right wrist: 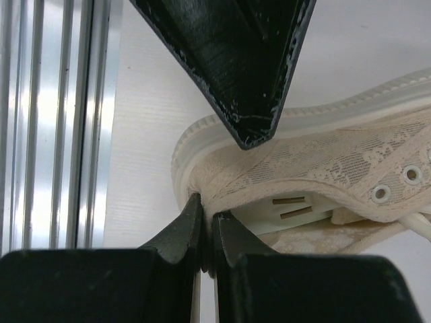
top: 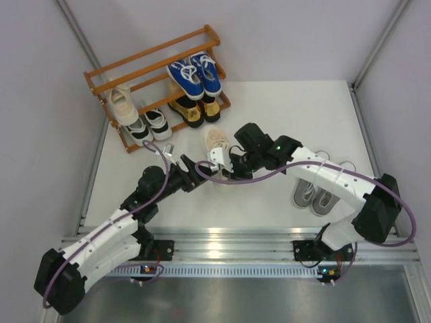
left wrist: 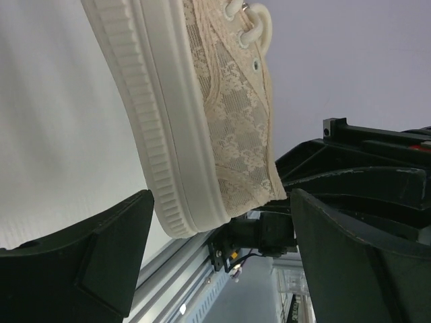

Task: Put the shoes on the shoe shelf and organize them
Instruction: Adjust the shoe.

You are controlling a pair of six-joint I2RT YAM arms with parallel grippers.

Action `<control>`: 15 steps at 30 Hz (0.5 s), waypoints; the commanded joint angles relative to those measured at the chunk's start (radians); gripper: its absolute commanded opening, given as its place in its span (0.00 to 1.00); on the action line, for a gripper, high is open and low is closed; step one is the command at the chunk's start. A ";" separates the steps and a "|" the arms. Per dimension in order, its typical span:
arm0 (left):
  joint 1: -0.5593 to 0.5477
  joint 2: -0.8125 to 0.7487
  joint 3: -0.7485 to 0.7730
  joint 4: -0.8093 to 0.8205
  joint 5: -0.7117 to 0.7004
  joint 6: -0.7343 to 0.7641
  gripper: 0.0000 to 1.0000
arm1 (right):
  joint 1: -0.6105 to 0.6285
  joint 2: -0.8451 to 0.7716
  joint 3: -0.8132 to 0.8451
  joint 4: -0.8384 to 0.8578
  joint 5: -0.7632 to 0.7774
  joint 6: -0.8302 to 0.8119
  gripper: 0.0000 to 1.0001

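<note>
R fingers [right wrist: 176, 237] are clenched on the heel rim of the beige shoe [right wrist: 323, 161]. They pinch the cloth so it won't slip. L fingers [left wrist: 101, 262] are spread wide, one on each side of that same heel, & don't seem to touch it. I think L is meant to take the shoe next, bc the shelf [top: 151, 52] is on L's side.

The shoe is mid bench [top: 269, 114], near the shelf, not on it. Can't tell if it rests or hangs just above.

Its twin [top: 121, 104] is on the shelf already, next to the black & white sneakers [top: 149, 124], w/ blue ones [top: 195, 75] & gold ones [top: 194, 111] to the right. The grey pair [top: 315, 195] sits on the bench by the R arm [top: 337, 178]. Both sets of fingers crowd one heel, so they could bump.
</note>
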 commanded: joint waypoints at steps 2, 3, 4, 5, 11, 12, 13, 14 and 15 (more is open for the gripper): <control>-0.019 0.051 0.026 0.115 0.003 -0.035 0.88 | -0.007 -0.078 0.020 0.153 -0.079 0.012 0.00; -0.022 0.060 0.018 0.127 -0.002 -0.040 0.88 | -0.007 -0.079 0.020 0.148 -0.083 0.009 0.00; -0.023 0.070 0.015 0.150 -0.003 -0.043 0.88 | -0.007 -0.086 0.019 0.145 -0.094 0.007 0.00; -0.023 0.089 0.017 0.149 -0.006 -0.043 0.88 | -0.007 -0.086 0.018 0.143 -0.099 0.007 0.00; -0.034 0.151 0.033 0.189 0.001 -0.031 0.87 | -0.007 -0.098 0.017 0.131 -0.133 0.000 0.00; -0.037 0.156 0.038 0.194 0.003 -0.031 0.86 | -0.007 -0.098 0.018 0.131 -0.134 0.000 0.00; -0.040 0.159 0.038 0.200 0.004 -0.031 0.84 | -0.007 -0.096 0.018 0.133 -0.137 0.003 0.00; -0.043 0.160 0.040 0.206 0.007 -0.032 0.81 | -0.007 -0.096 0.018 0.136 -0.140 0.007 0.00; -0.048 0.162 0.040 0.221 0.009 -0.038 0.73 | -0.007 -0.096 0.017 0.137 -0.143 0.009 0.00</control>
